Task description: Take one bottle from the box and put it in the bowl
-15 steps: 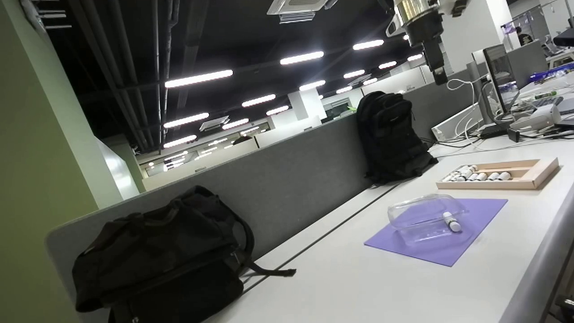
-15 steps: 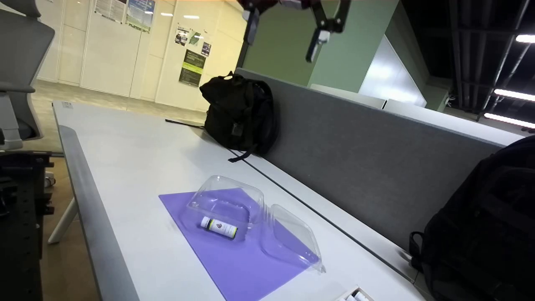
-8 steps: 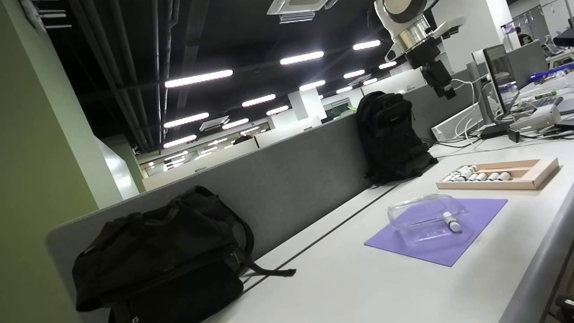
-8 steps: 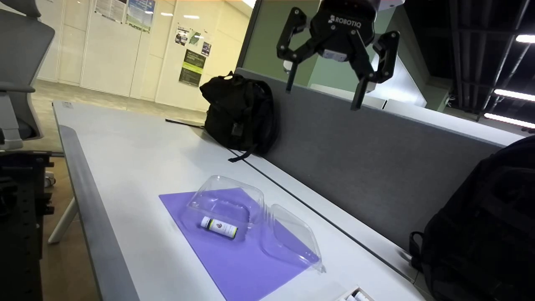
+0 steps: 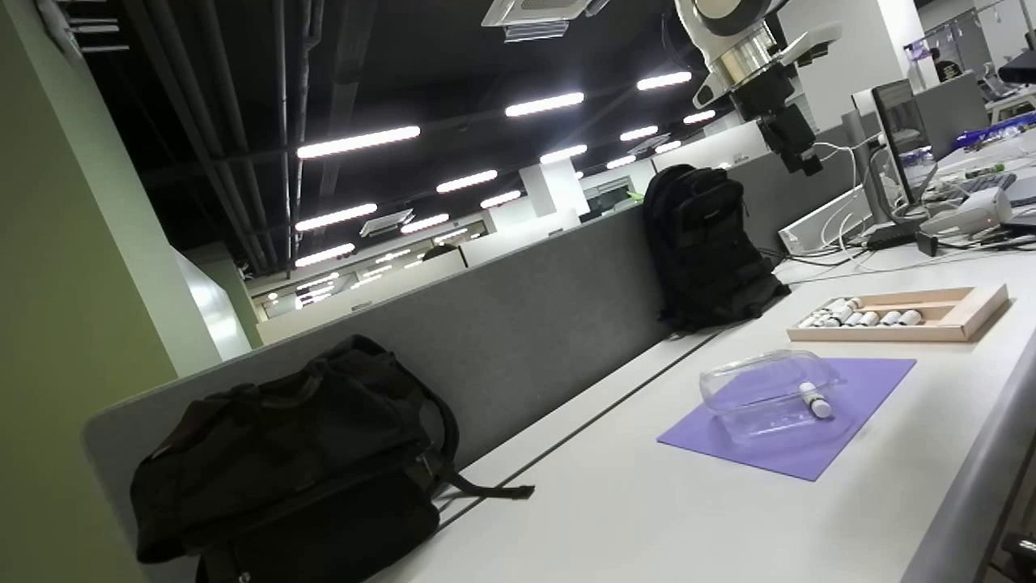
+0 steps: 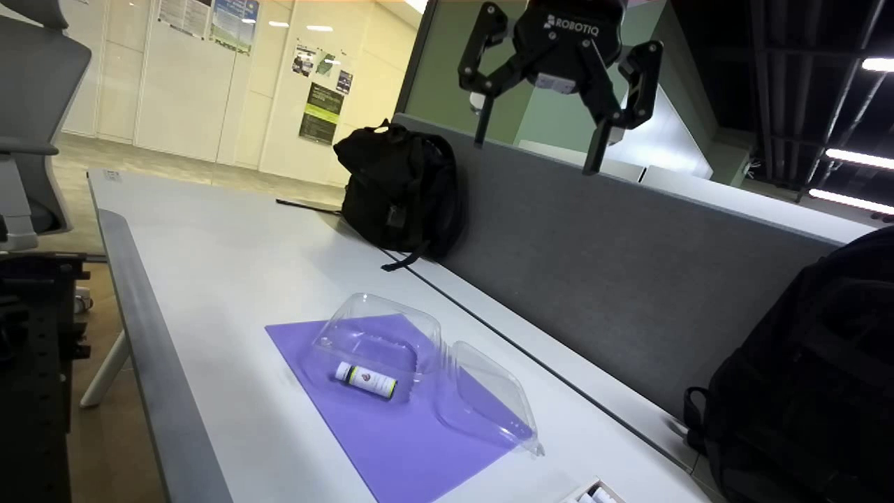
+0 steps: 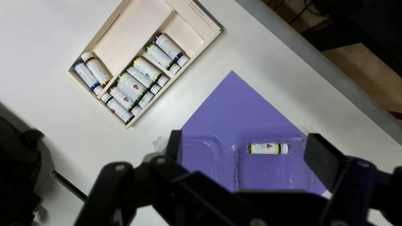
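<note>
The clear plastic bowl (image 6: 378,302) lies open in two hinged halves on the purple mat; it also shows in an exterior view (image 5: 761,376) and the wrist view (image 7: 236,175). One white-labelled bottle (image 6: 367,380) lies on its side in one half, near its wall; it also shows in the wrist view (image 7: 265,148). The tan wooden box (image 7: 135,28) holds several bottles (image 7: 145,68) lying in its compartments; the box shows in an exterior view (image 5: 967,324) and only by a corner in an exterior view (image 6: 595,482). My gripper (image 6: 536,157) is open and empty, high above the table; its fingers frame the bowl in the wrist view (image 7: 243,147).
The purple square mat (image 6: 398,440) lies under the bowl. A grey partition (image 5: 550,283) runs along the table's back, with black backpacks (image 5: 307,470) (image 5: 704,243) against it. A monitor (image 5: 898,138) and cables stand beyond the box. A chair (image 6: 35,105) stands beside the table.
My arm came lower and tilted between one second and half a second ago, then rose very slightly. The gripper stays open. The bottle, bowl and box have not moved.
</note>
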Motion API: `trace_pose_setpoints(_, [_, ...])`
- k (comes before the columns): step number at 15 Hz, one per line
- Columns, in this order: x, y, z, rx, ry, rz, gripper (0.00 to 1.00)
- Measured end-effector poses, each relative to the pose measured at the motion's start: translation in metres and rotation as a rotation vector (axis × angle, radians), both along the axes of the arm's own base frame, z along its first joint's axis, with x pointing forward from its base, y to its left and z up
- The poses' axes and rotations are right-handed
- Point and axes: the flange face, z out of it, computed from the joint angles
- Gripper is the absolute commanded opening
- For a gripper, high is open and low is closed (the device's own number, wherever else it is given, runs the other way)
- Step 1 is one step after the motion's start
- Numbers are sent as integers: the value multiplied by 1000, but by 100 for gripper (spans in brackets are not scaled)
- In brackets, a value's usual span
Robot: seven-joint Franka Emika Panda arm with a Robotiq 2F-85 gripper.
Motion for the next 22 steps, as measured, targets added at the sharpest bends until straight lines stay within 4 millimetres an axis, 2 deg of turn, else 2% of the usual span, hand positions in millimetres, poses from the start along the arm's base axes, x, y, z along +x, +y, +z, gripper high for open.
trace_pose_setpoints(2, [-2,-9,-10,-40,7,82,100])
trace_pose_setpoints(4, [-8,-29,-30,-98,27,193,100])
trace_pose_setpoints(8, [-17,-95,-65,-200,49,364,100])
trace_pose_setpoints(11, [-15,-152,-80,-246,35,352,100])
trace_pose_setpoints(13, [-7,-174,-85,-257,42,330,100])
trace_pose_setpoints(16, [2,-177,-89,-261,49,335,100])
trace_pose_setpoints(22, [2,-176,-88,-261,49,335,100])
